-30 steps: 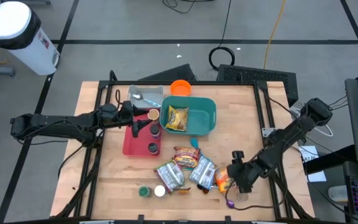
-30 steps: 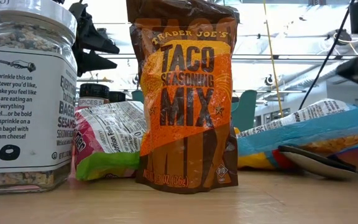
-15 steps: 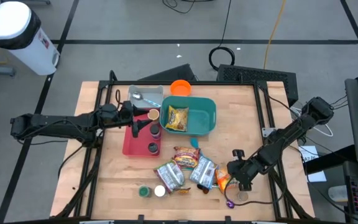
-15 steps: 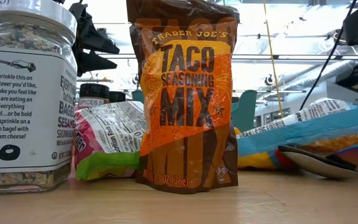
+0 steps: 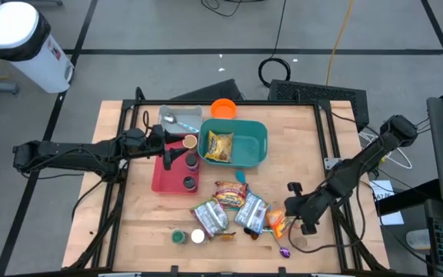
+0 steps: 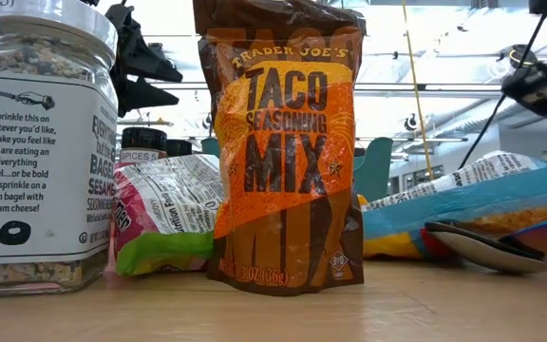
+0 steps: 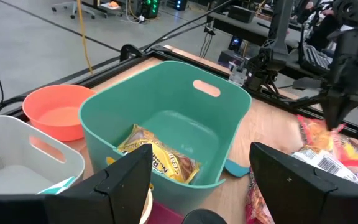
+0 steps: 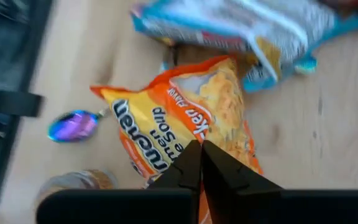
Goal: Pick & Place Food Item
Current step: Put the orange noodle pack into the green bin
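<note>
Right gripper (image 8: 199, 163) just snapped closed, pinching the orange crinkly plastic ramen packet (image 8: 185, 134) at the tabletop's (image 5: 314, 138) near right edge. Grasp looks made; lift toward teal plastic bin (image 5: 256, 146) likely next. Left gripper (image 7: 201, 180) parked part-open, empty.

Bright, even overhead light; low view backlit and glary, right wrist view motion-blurred.

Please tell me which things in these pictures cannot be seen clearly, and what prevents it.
- Orange ramen packet: whether the shut right gripper pinches it is unclear.
- Seasoning jar: cut off by the low view's edge.
- Spice bottles: mostly hidden behind the white-and-pink packet.
- Packet in the teal bin: label too small in the high view.
</note>
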